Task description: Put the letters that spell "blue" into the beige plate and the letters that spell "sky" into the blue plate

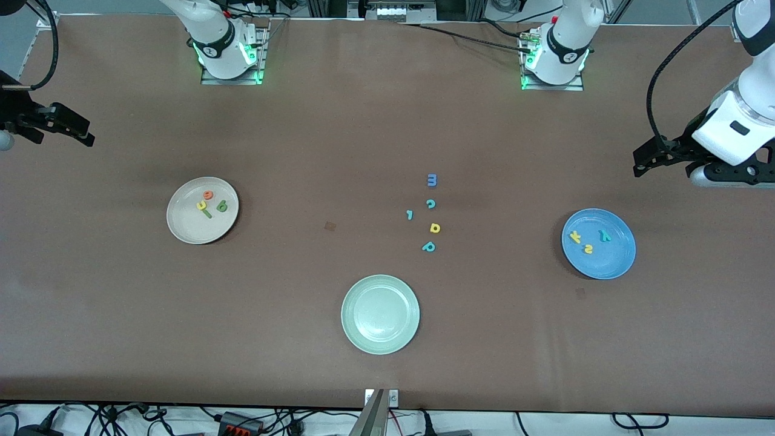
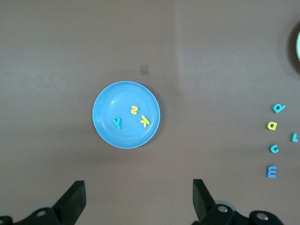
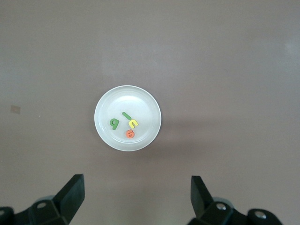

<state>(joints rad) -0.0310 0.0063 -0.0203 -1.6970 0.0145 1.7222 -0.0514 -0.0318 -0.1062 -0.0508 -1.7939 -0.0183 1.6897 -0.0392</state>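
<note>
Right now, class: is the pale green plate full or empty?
Empty. The pale green plate shows only bare surface; the leftover letters lie on the table beside it.

Foam letters b, l, u, e on the beige plate [image 1: 181,227]; s, k, y on the blue plate [image 1: 614,260].

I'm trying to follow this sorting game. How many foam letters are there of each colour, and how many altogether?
Yellow: 4, u, s, k, d-like letter
Teal: 4, y, c, l, p
Green: 2, b, l
Orange: 1, e
Blue: 1, m-like letter
Total: 12
</note>
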